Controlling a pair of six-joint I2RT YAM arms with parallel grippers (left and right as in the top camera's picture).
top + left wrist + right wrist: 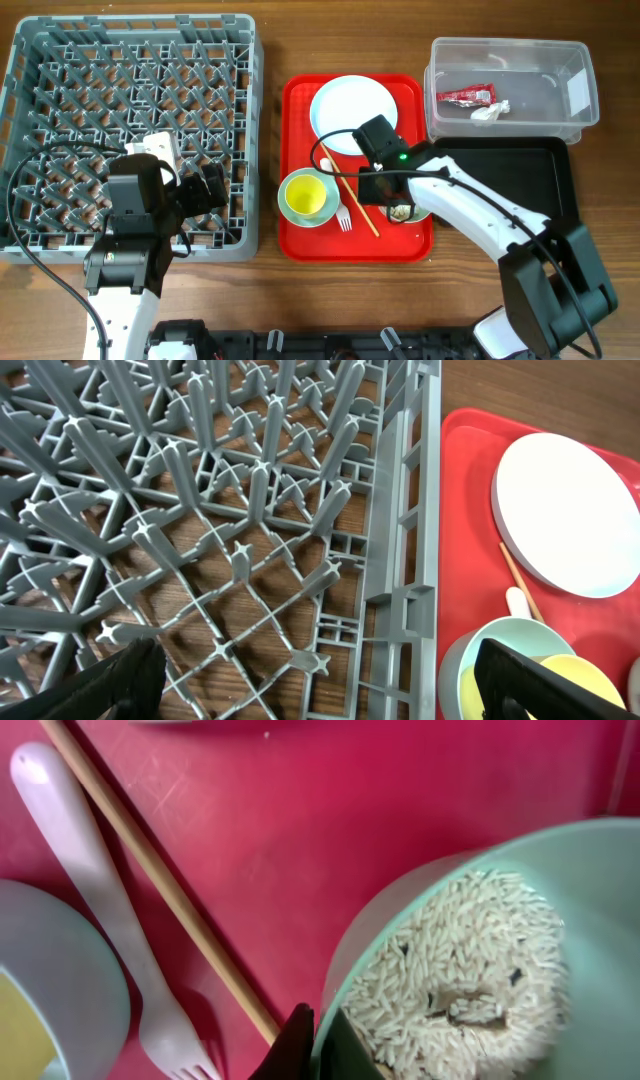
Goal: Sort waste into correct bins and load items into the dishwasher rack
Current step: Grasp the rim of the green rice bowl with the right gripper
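Observation:
My right gripper (388,188) (325,1042) is shut on the rim of a mint-green bowl (418,212) (580,870) holding rice leftovers (460,990), on the red serving tray (400,240). Beside it lie a wooden chopstick (352,192) (165,895) and a white fork (340,210) (95,910). A second mint bowl (292,200) (470,650) holds the yellow cup (310,197) (570,675). The white plate (353,112) (570,510) lies at the tray's far end. My left gripper (203,188) (330,690) is open and empty over the grey rack's (130,110) (250,530) near right corner.
The clear tub (540,60) at the back right holds the red wrapper (465,96) and the white scrap (490,113). The black tray (530,180) lies in front of it, partly under my right arm. Cables run along the rack's near left side.

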